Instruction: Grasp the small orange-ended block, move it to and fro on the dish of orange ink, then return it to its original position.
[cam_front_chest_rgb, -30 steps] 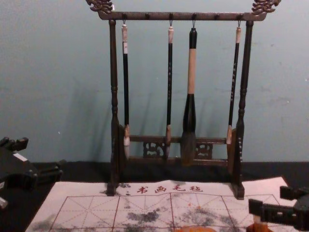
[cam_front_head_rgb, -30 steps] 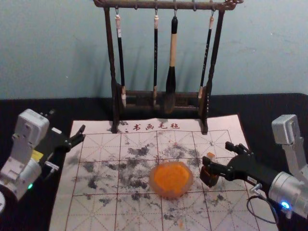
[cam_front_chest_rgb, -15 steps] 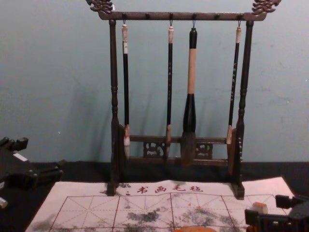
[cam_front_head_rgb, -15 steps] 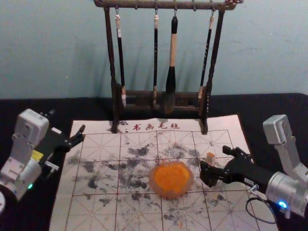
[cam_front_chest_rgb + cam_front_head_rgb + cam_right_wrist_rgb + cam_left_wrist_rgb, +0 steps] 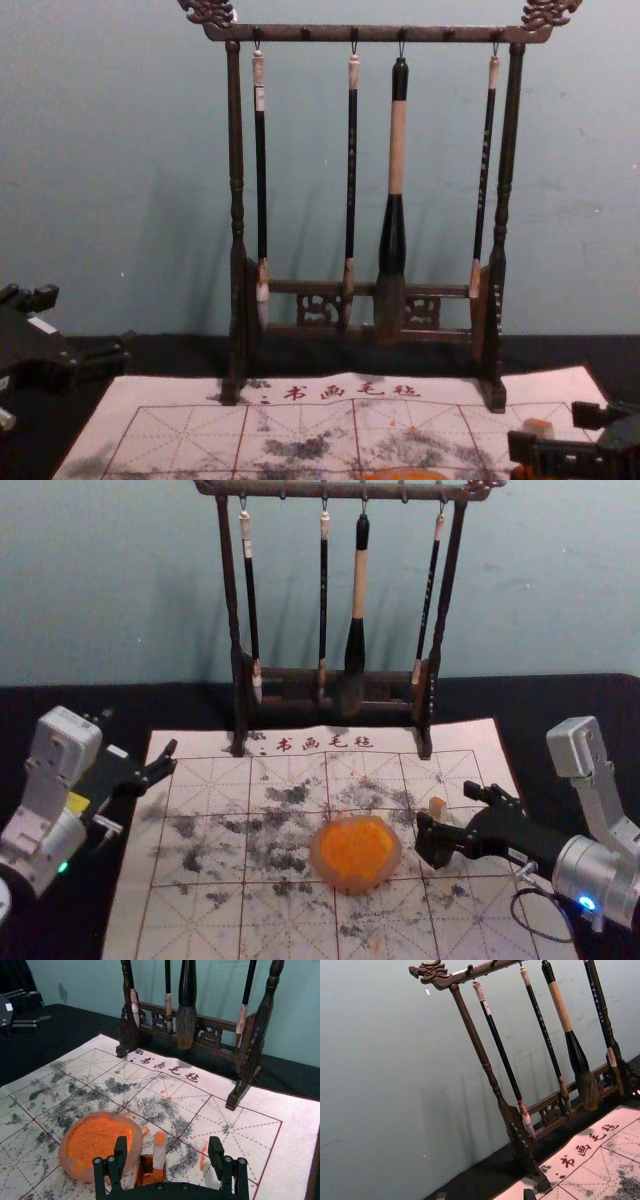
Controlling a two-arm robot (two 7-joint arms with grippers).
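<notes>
My right gripper [image 5: 447, 810] stands open over the paper, right of the orange ink dish [image 5: 355, 853]; the block [image 5: 437, 807] shows between its fingers. In the right wrist view, the small pale block [image 5: 159, 1151] with an orange end stands upright at the side of a dark box [image 5: 144, 1174] stained orange, between the parted fingers of the right gripper [image 5: 168, 1146] and touching neither visibly. The ink dish [image 5: 100, 1142] lies just beside the box. My left gripper [image 5: 140, 734] is parked open at the left; in its wrist view the left gripper [image 5: 485, 1195] shows two separated fingertips.
A dark wooden rack [image 5: 432, 695] with hanging brushes stands at the mat's back edge. The ink-smudged gridded paper [image 5: 200, 920] lies on a black tablecloth [image 5: 560, 705], with a blue-grey wall behind.
My right gripper has shifted a little left and down around the block, mostly in the first half second, and has since held nearly still. The left arm, block and dish stay in place.
</notes>
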